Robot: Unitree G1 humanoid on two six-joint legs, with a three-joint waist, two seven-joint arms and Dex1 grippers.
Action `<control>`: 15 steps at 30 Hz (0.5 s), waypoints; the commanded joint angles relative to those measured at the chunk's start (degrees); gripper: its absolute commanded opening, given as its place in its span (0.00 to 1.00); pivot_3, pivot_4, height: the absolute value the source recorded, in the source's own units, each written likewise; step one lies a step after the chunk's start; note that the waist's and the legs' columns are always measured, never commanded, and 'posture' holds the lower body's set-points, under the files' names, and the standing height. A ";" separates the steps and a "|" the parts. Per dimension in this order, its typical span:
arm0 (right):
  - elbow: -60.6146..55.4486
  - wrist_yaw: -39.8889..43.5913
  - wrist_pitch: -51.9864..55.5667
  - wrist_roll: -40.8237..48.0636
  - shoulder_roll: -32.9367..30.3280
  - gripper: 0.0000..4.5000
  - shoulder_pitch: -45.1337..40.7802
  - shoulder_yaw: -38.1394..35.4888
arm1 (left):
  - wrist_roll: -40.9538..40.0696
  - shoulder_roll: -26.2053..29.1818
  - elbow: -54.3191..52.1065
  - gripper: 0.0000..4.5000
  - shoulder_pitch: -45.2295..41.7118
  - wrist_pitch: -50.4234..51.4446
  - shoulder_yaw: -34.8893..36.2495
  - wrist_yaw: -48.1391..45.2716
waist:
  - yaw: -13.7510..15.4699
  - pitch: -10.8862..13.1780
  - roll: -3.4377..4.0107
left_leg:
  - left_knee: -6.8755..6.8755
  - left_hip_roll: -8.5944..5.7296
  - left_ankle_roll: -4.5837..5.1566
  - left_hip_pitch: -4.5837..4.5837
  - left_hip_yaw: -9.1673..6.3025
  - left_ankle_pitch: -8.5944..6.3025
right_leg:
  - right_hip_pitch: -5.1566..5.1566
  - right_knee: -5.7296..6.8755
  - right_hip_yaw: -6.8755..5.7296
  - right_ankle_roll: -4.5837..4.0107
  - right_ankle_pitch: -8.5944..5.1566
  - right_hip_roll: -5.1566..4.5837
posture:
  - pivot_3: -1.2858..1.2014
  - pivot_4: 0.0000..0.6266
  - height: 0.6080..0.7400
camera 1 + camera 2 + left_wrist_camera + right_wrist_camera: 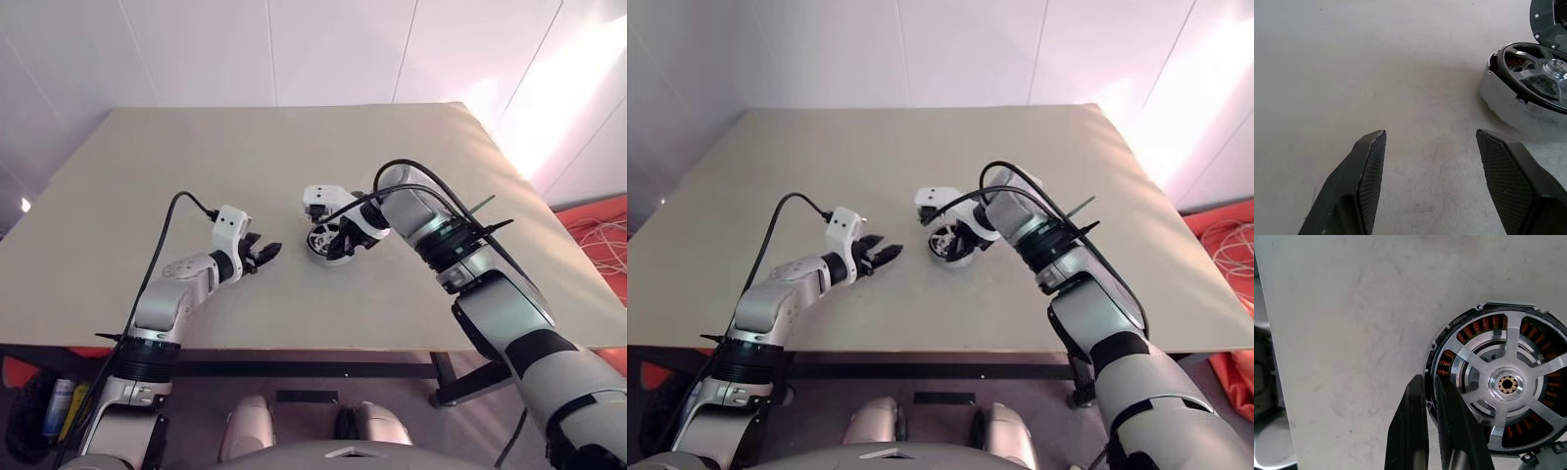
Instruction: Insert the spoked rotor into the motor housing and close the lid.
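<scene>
The motor housing [1449,330] lies flat on the table, a little right of centre, with copper windings ringing the inside. The spoked rotor [1476,364] sits inside it, silver spokes meeting at a small hub. In the left wrist view, the lid [1547,22], a dark disc, stands tilted up over the far side of the housing [1513,105]. My right gripper [1429,379] points down at the housing's rim, fingers nearly shut with the rim pinched between them. To the housing's left, my left gripper [266,253] hovers low over bare table, open and empty.
The beige table [294,147] stretches wide around the housing. Its front edge runs just below my arms. White walls stand behind it. Orange floor with loose cables [602,240] lies to the right. Bottles [61,406] sit under the table at the lower left.
</scene>
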 commanded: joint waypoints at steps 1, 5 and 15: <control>-3.57 -2.72 11.33 2.90 1.95 0.00 -4.43 -2.21 | -0.52 -0.02 -2.60 0.69 -0.37 -0.24 1.19 0.43 | -0.07 0.00 0.00 | -0.01 0.00 -0.05 0.00 0.00 -0.02 | 0.00 0.00 0.00 0.00 0.00 0.00 | 0.52 0.00 1.00; -4.65 -6.52 20.50 5.81 3.47 0.00 -6.08 -1.84 | -0.50 0.18 -2.42 0.69 -0.36 -0.31 1.52 0.62 | -0.06 0.00 0.01 | -0.17 -0.01 -0.21 0.05 0.00 0.04 | 0.00 -0.03 0.00 -0.01 0.00 0.01 | 0.52 0.00 1.00; -8.44 -18.19 32.63 15.41 6.36 0.00 -7.32 -3.22 | -0.55 0.87 -1.70 0.69 -0.97 -0.26 2.47 0.56 | 0.22 0.01 0.02 | -0.32 -0.04 -0.46 0.06 -0.03 0.14 | 0.00 -0.10 0.01 0.01 -0.01 0.00 | 0.52 0.00 1.00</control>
